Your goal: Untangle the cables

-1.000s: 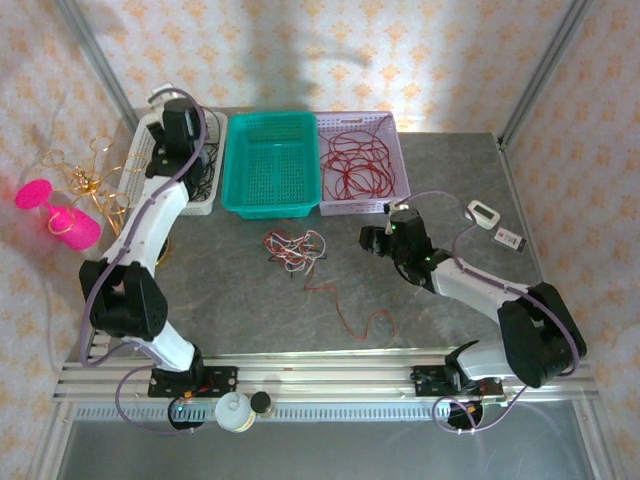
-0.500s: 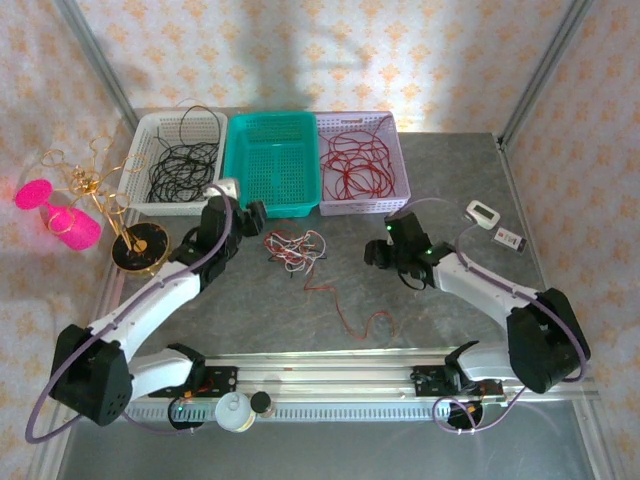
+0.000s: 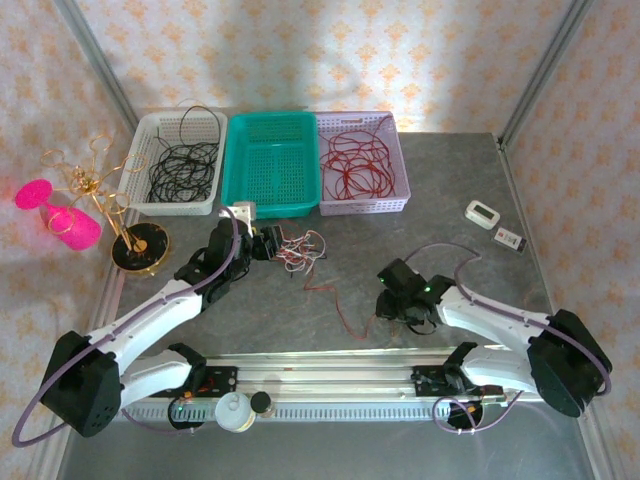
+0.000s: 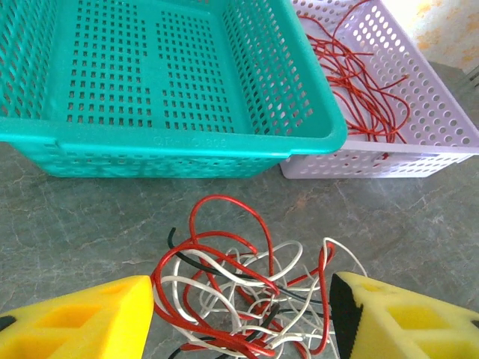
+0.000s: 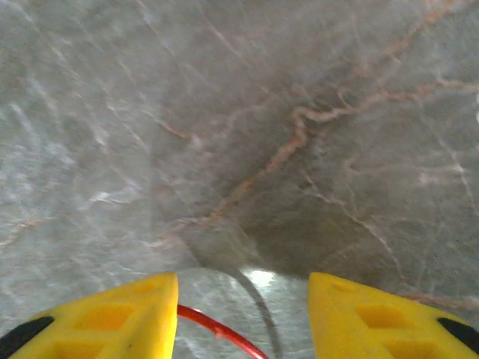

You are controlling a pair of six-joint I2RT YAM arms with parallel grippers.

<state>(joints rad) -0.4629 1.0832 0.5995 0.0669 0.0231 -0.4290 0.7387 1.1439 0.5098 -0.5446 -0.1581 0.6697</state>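
Cables (image 4: 221, 260) lie between open left tool (image 4: 241, 307) (ungripped); right tool (image 5: 243, 305) straddles red strand (image 5: 215, 327), open.

- Three baskets stand side by side along the back of the table (image 3: 450, 190): left basket (image 3: 175, 208), middle basket (image 3: 268, 165), right basket (image 3: 365, 206).
- The left basket holds cables (image 3: 185, 165), and the right basket holds more cables (image 3: 355, 165).
- A tangle of cables (image 4: 239, 292) lies just before the middle basket, between the left claw (image 4: 241, 299) fingers.
- A loose cable (image 3: 345, 310) lies before and right of it, one end under the right claw (image 3: 392, 305).
- A wire stand (image 3: 110, 200) sits at the left edge.
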